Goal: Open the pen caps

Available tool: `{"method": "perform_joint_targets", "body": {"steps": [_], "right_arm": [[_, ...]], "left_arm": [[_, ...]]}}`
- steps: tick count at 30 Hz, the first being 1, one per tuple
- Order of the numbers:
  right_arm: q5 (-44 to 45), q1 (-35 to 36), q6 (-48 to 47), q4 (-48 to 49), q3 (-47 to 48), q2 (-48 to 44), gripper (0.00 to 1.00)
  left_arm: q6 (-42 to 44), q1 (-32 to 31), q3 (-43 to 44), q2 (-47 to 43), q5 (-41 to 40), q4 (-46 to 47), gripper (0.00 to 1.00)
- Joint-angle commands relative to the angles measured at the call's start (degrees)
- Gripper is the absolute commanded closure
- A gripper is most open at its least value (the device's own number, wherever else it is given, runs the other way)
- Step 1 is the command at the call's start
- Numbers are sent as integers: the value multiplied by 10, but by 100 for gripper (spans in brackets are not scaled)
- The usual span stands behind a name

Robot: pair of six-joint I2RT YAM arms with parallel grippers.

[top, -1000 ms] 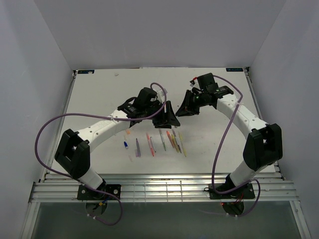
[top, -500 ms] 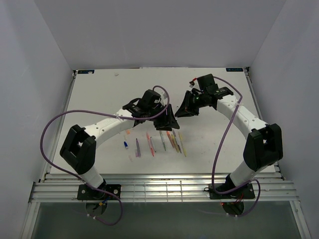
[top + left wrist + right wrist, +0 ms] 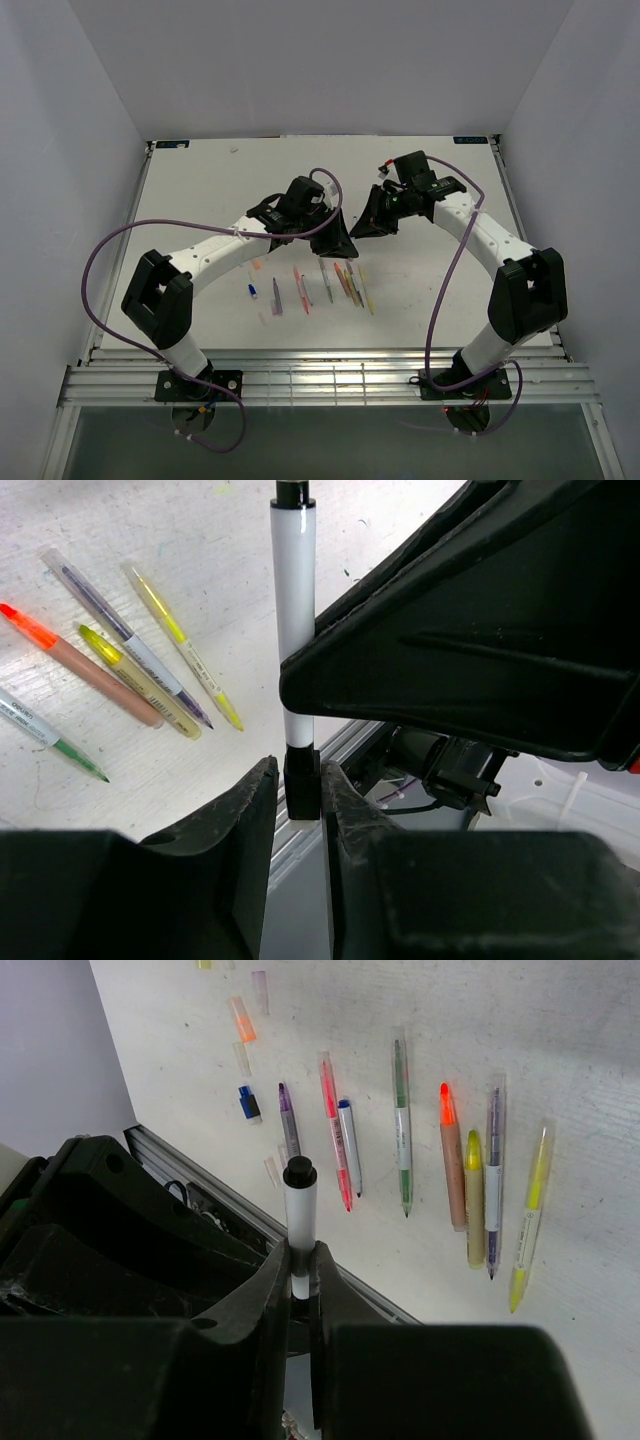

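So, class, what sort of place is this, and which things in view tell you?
Probably a robotics lab test cell: a left arm and right arm mounted at the edge of a white table, plain panels walling it in, and pens laid in a row.

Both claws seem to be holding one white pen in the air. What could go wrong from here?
The left gripper pinches only the short black cap with its fingertips, so it may slip off when pulled. The right gripper holds the white pen by a narrow stretch of barrel; the pen could slide or twist instead of the cap coming free. If either lets go, the pen may drop among the loose pens on the table.
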Motion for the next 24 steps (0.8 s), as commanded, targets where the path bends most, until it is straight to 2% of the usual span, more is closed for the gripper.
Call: {"method": "perform_joint_targets", "body": {"steps": [1, 6, 11, 13, 14, 16, 20, 24], "right_arm": [[-10, 5, 12, 21, -1, -22, 92], [-9, 12, 21, 28, -2, -20, 92], [-14, 15, 22, 37, -10, -20, 91], [-29, 15, 18, 40, -14, -14, 86], [-37, 14, 9, 40, -14, -10, 79], [-51, 19, -4, 33, -14, -1, 75], [-50, 27, -14, 33, -30, -2, 70], [-56, 33, -12, 39, -30, 4, 69]], "left_arm": [[13, -2, 16, -5, 12, -8, 68], [19, -2, 16, -7, 17, -12, 72], [22, -2, 20, -5, 26, -19, 87], [26, -1, 20, -6, 33, -19, 95], [27, -1, 20, -7, 34, -20, 97], [30, -1, 19, -10, 32, -22, 100], [32, 0, 13, -12, 35, -24, 100], [32, 0, 14, -11, 39, -21, 100]]}}
